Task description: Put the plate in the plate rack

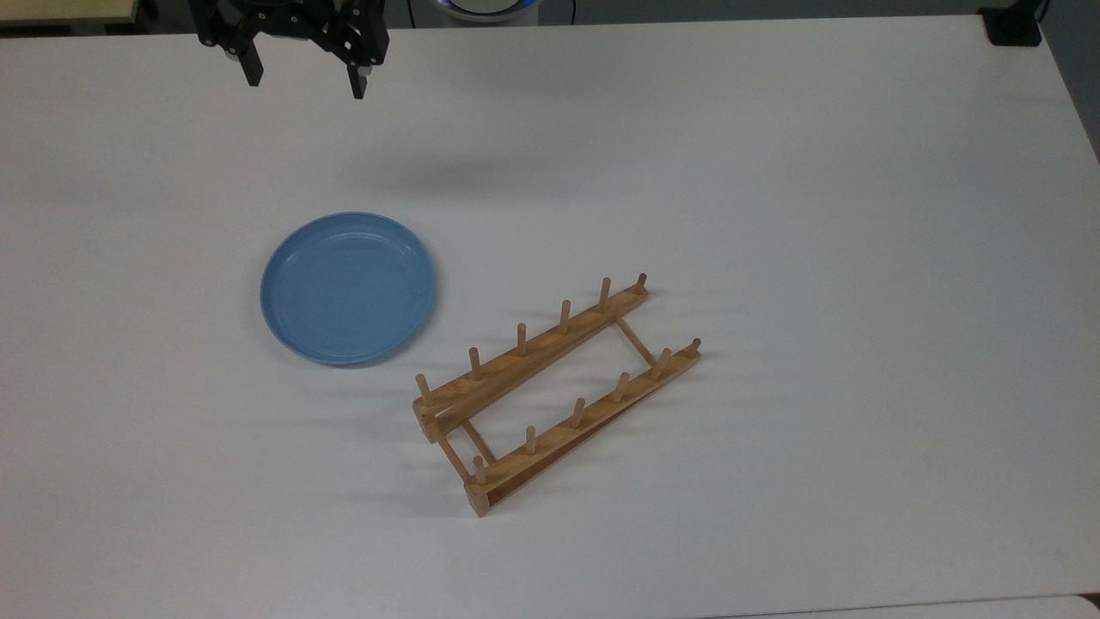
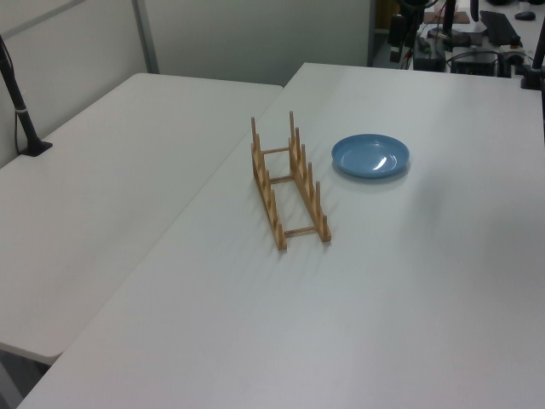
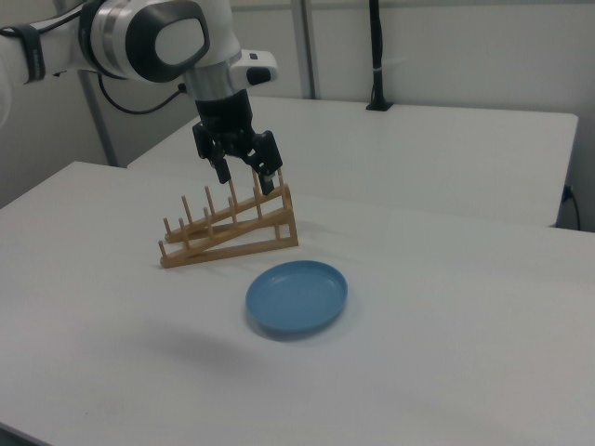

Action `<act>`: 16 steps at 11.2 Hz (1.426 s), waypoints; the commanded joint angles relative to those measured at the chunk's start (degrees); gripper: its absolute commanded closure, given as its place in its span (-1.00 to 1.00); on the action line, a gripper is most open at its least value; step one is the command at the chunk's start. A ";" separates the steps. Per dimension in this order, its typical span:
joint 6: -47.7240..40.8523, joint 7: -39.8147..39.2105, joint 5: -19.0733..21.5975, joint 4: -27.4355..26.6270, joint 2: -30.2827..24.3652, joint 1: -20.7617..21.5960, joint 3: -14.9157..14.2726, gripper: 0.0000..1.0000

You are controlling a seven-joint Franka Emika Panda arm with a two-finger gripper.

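End effector (image 1: 302, 82) up high at the far edge of the top view, fingers spread wide, nothing held. Plate (image 1: 348, 288) flat on the white table (image 1: 773, 172), rim up, just beside the near-left end of the plate rack (image 1: 559, 391) in the top view's terms, not touching it. Rack empty, all pegs free. Step in hand, by the look of it: reaching for the plate. Best bet: down over the rim, one finger inside and one outside, pinching the raised edge on the side away from the rack. Then tipping upright and lowering between two peg pairs. Risk: thin rim slipping, or plate skidding on the smooth top.
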 commanded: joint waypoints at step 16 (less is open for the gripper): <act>-1.26 1.02 -0.01 0.34 1.35 0.44 -0.05 -1.00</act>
